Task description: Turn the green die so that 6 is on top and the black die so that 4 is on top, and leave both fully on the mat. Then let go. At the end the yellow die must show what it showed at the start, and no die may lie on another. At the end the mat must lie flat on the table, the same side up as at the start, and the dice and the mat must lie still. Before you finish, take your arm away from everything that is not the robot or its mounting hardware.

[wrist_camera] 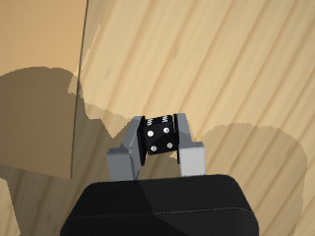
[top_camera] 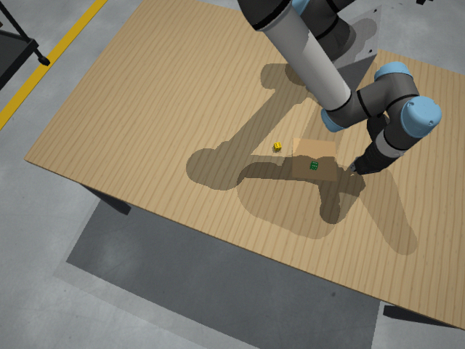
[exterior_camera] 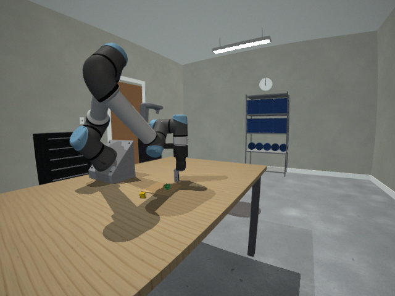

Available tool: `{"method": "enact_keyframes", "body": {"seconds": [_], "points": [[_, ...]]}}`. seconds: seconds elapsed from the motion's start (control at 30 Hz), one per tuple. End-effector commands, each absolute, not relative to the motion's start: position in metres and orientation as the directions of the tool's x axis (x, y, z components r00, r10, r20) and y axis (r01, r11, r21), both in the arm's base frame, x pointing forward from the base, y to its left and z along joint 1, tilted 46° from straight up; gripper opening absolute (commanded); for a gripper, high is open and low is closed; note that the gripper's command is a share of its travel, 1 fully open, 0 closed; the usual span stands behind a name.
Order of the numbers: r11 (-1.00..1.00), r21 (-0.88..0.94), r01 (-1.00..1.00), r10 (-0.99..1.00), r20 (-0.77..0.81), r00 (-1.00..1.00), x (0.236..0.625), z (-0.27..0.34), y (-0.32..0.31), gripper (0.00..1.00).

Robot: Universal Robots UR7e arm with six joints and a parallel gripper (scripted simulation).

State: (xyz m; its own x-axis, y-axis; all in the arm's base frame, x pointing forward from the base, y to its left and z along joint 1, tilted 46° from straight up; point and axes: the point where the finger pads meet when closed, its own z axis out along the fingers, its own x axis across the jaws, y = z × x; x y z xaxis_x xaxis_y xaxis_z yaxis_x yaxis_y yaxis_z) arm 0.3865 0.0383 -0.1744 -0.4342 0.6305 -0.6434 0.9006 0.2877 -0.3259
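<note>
while the black die (wrist_camera: 159, 139) sits off the mat: we have our gripper (top_camera: 352, 167) (exterior_camera: 176, 181) (wrist_camera: 160, 129) around it, fingers drawn in and pinching it by two opposite sides.
black die's four: its four-dot face looks up at the wrist view; we judge this is the top already, so we grip the sides to carry it without a turn.
green die: it stands on the mat (top_camera: 313, 147) (exterior_camera: 156, 187) (wrist_camera: 34, 34), and the green die (top_camera: 314, 165) (exterior_camera: 167, 186) seems to show six up, though its dots are small; if so, we leave it alone.
yellow die: the yellow die (top_camera: 277, 146) (exterior_camera: 142, 194) lies on the table (top_camera: 150, 113) (exterior_camera: 79, 222) (wrist_camera: 236, 49), just beside the mat on the side away from us, and has no reason to be touched.
mat edge: the nearest edge runs between our pinched die and the green one; we should lift well over it, as a low drag could rumple or shift the mat.
landing room: bare mat lies on both sides of the green die, with more toward the robot's base; we would set down there, inside the edges, with space for the fingers to spread.
way out: straight up looks safest, clear of the green die.
</note>
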Motion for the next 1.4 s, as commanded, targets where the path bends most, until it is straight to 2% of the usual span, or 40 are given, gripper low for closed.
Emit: {"method": "enact_keyframes", "body": {"seconds": [0.0,0.8,1.37], "points": [[0.288,-0.325,0.901,0.63,-0.644,-0.434,0.387,-0.174,0.039,0.4],[0.288,-0.325,0.901,0.63,-0.644,-0.434,0.387,-0.171,0.042,0.4],[0.288,-0.325,0.901,0.63,-0.644,-0.434,0.388,-0.123,0.092,0.4]]}}
